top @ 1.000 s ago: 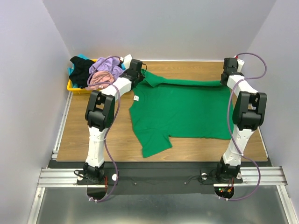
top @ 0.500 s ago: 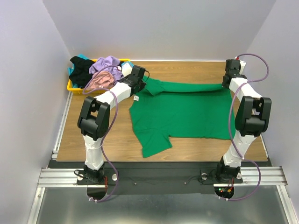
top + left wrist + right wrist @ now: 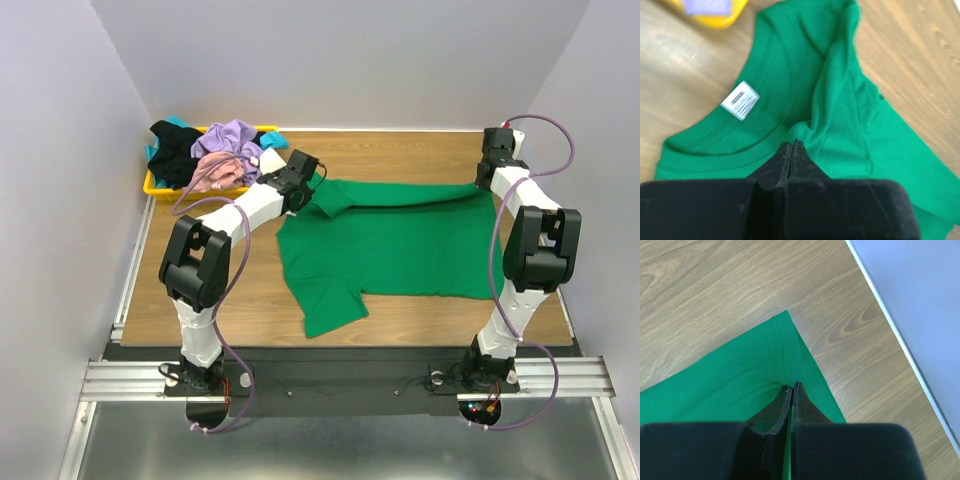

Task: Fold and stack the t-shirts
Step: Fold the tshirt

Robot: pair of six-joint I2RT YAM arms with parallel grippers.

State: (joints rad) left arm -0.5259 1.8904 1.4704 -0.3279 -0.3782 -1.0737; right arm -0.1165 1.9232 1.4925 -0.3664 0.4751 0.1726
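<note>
A bright green t-shirt [image 3: 400, 240] lies spread on the wooden table, its far edge lifted and folded toward me. My left gripper [image 3: 312, 190] is shut on the shirt's far shoulder near the collar [image 3: 792, 143]; the white neck label [image 3: 740, 100] shows beside it. My right gripper [image 3: 484, 181] is shut on the far hem corner [image 3: 791, 386]. Lavender [image 3: 233, 136], dusty pink [image 3: 215, 168], black [image 3: 175, 150] and teal [image 3: 176, 123] t-shirts lie heaped at the back left.
A shallow yellow tray [image 3: 160, 187] holds the heaped shirts at the back left corner; its edge shows in the left wrist view [image 3: 720, 19]. Grey walls enclose the table on three sides. The table's right edge [image 3: 900, 335] runs close to my right gripper.
The left gripper has pulled the shirt's far edge toward the front. The left gripper has moved nearer, folding the shoulder over and covering the neck label in the top view.
</note>
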